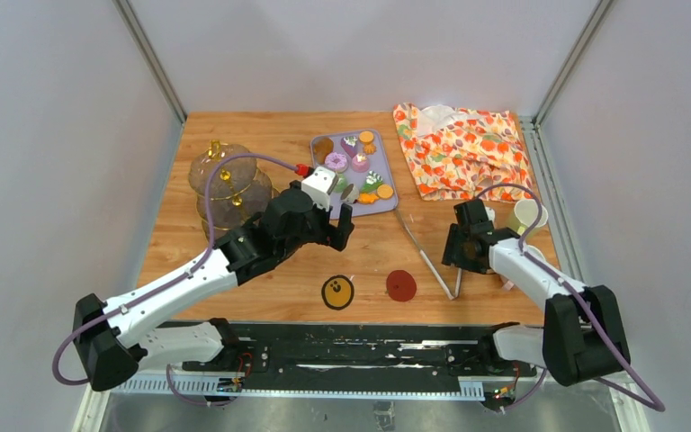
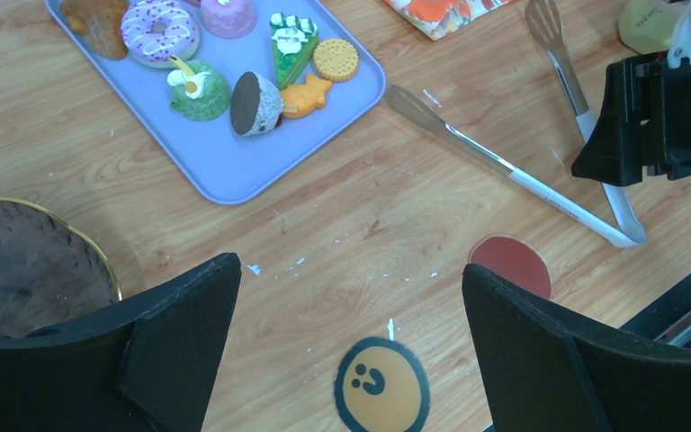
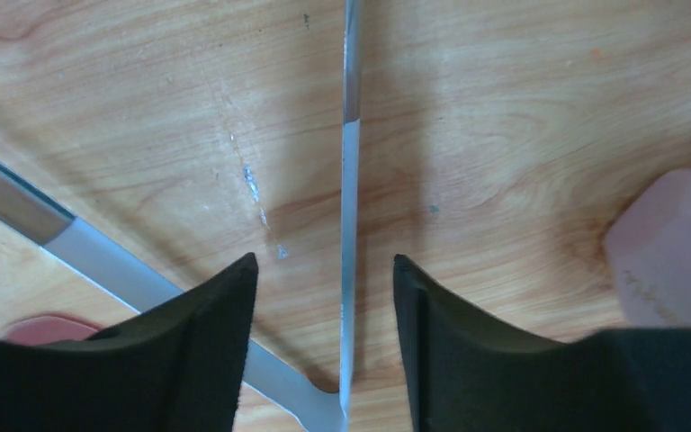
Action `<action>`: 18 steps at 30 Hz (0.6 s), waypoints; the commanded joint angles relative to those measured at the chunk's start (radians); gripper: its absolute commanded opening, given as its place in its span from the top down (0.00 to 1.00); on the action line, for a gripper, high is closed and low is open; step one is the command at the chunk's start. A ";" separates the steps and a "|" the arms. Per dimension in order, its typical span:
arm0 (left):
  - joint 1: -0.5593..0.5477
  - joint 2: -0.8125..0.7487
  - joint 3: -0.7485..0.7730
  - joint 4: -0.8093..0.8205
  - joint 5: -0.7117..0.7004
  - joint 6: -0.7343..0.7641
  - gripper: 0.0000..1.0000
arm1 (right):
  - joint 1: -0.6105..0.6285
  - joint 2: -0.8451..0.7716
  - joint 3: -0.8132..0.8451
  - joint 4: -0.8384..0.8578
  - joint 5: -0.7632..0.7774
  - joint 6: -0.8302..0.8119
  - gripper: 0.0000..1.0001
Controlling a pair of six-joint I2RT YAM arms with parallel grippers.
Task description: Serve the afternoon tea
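Toy pastries [image 1: 353,165] lie on a lilac tray [image 1: 387,203] at the back middle. The left wrist view shows a purple and white donut [image 2: 160,29], a green cake [image 2: 200,90], a round biscuit [image 2: 335,58] and others. The clear glass stand [image 1: 225,184] with gold handle is at the back left. A cream mug [image 1: 526,216] stands at the right; a pink mug [image 3: 675,261] is beside my right gripper. My left gripper [image 1: 340,229] is open and empty above the table [image 2: 351,288]. My right gripper [image 3: 324,270] is open astride one arm of the metal tongs [image 3: 349,207].
The tongs [image 1: 427,261] lie in a V in front of the tray. A yellow round sticker [image 1: 337,292] and a red one [image 1: 401,285] are on the table near the front. A flowered cloth [image 1: 459,153] lies at the back right.
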 commanded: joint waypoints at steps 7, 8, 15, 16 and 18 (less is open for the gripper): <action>-0.007 0.032 0.022 0.014 0.026 -0.004 0.02 | -0.007 -0.170 0.030 -0.097 -0.048 -0.087 0.20; -0.007 0.034 0.021 0.015 0.027 -0.005 0.02 | -0.009 -0.168 0.032 -0.104 -0.067 -0.107 0.20; -0.007 0.040 0.021 0.019 0.033 -0.012 0.02 | -0.020 -0.091 0.047 -0.149 0.012 -0.091 0.29; -0.007 0.040 0.020 0.017 0.035 -0.013 0.02 | -0.027 -0.073 0.049 -0.146 0.016 -0.080 0.41; -0.008 0.037 0.017 0.016 0.036 -0.014 0.02 | -0.041 -0.034 0.055 -0.125 0.004 -0.073 0.69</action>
